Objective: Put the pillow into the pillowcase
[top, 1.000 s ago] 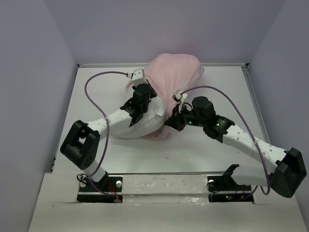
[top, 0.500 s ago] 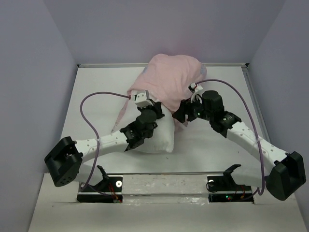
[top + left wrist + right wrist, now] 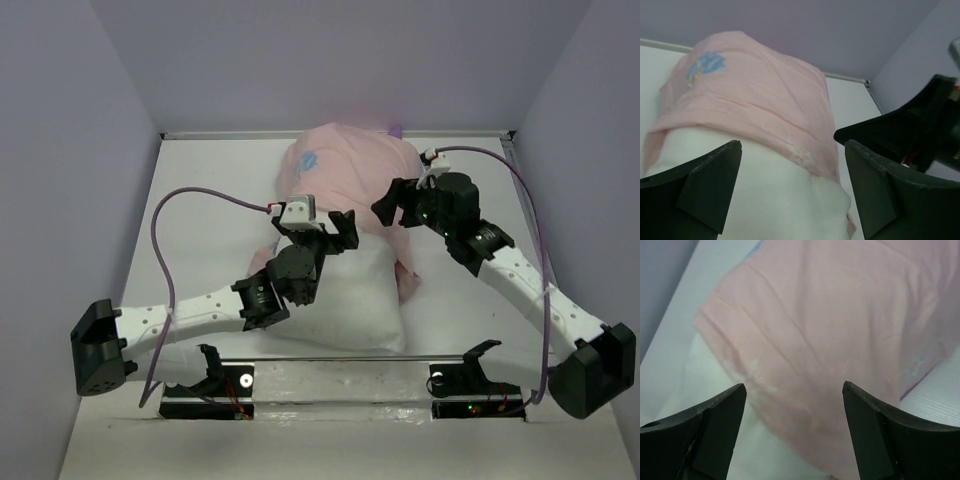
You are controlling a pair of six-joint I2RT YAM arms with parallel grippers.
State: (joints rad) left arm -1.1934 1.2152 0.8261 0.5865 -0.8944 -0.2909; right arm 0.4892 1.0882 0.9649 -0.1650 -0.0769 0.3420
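Looking from above, the job seemed about half done. The far half of the pillow [image 3: 360, 300] sat inside the pillowcase [image 3: 345, 175]. The near half stuck out, bare and white, toward the arms. Both lay on the white counter [image 3: 200, 240], a bit right of the middle. The open edge of the pink case ran across the middle of the pillow like a belt. A small blue print [image 3: 705, 65] showed on the far part of the case.

The left end effector [image 3: 320, 235] hung over the pillow, close to that pink edge. Its jaws were wide apart and held nothing. The right end effector [image 3: 398, 205] hung over the right side of the case, jaws also wide apart and empty.

What was left, I think, was to grab the edge of the case and pull it over the white part, all the way to the near end.

Not much stood in the way. The back wall [image 3: 330, 60] was just behind the case, so there was little room to push the pillow farther. A purple cable [image 3: 200, 195] looped beside the left arm, away from the pillow.
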